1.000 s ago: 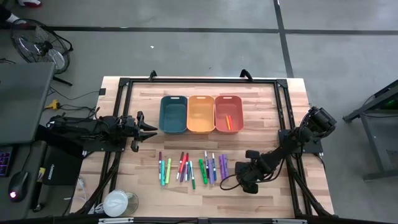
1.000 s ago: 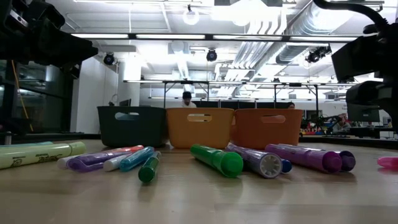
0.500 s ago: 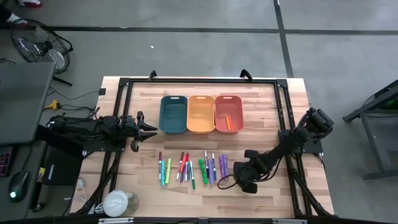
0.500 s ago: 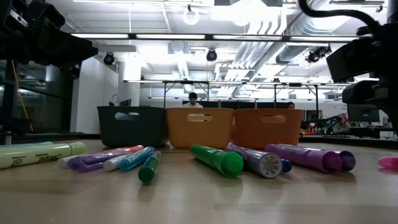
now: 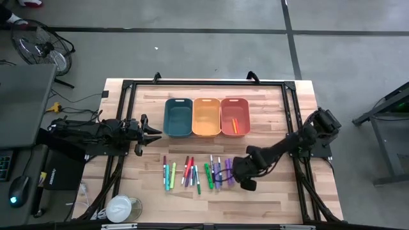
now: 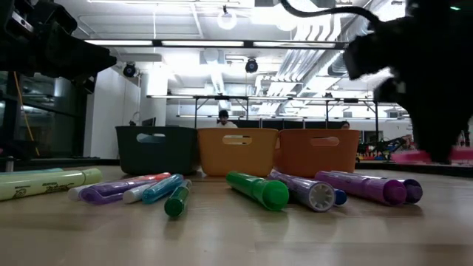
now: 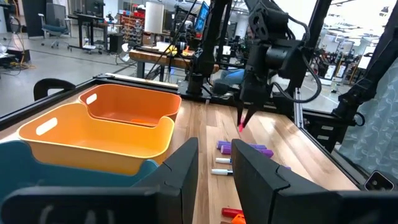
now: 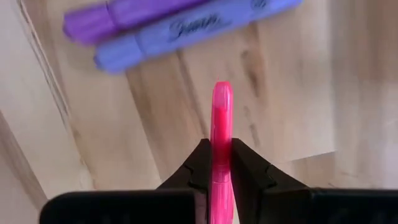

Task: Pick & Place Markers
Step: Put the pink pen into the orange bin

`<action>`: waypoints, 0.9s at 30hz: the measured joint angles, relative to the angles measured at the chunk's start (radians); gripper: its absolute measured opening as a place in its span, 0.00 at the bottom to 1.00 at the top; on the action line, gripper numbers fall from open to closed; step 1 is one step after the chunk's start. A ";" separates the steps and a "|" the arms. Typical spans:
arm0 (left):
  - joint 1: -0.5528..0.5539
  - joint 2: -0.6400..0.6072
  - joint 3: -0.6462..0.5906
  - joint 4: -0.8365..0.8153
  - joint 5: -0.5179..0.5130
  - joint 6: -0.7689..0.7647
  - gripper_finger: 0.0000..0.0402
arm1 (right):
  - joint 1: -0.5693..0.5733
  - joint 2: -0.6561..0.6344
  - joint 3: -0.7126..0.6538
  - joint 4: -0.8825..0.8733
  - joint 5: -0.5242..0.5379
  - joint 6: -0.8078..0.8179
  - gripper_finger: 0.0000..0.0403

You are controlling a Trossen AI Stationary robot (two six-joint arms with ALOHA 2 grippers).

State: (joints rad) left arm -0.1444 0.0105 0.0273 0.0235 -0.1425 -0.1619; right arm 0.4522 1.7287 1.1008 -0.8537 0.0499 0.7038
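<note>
A row of mixed-colour markers (image 5: 195,172) lies flat on the wooden table, in front of the teal bin (image 5: 178,117), yellow-orange bin (image 5: 206,117) and orange bin (image 5: 234,117). The orange bin has a few markers in it. My right gripper (image 5: 244,175) hangs at the right end of the row, pointing down, shut on a pink marker (image 8: 222,112); two purple markers (image 8: 180,25) lie below it. My left gripper (image 5: 153,133) waits level at the table's left, open (image 7: 214,180), holding nothing. My right gripper pinches the pink marker's barrel (image 8: 222,135) between its two fingers, coming from above and pointing down. One end of the marker (image 7: 241,126) sticks out past the fingertips. The marker is lifted clear of the table.
The black frame rails (image 5: 204,83) run round the table's far and side edges. A white roll (image 5: 119,207) sits at the near left corner. Bare wood lies right of the marker row and between the row and the bins.
My right gripper has risen and gone toward the table's left, over the right end of the marker row. The pink marker, which lay on the table, is now lifted clear. The gripper has stayed shut on it.
</note>
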 joint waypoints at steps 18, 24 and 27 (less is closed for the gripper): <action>0.000 0.000 0.000 -0.001 0.000 0.000 0.23 | -0.350 -0.057 0.217 -0.098 -0.032 0.047 0.06; 0.000 0.000 0.000 -0.003 0.000 0.000 0.23 | -0.479 -0.099 0.216 -0.100 0.032 0.140 0.07; 0.000 0.000 0.000 -0.003 0.000 0.000 0.23 | -0.547 -0.104 0.217 -0.101 0.055 0.150 0.07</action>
State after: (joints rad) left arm -0.1440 0.0105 0.0269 0.0200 -0.1425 -0.1620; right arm -0.0947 1.6249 1.3174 -0.9542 0.1047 0.8536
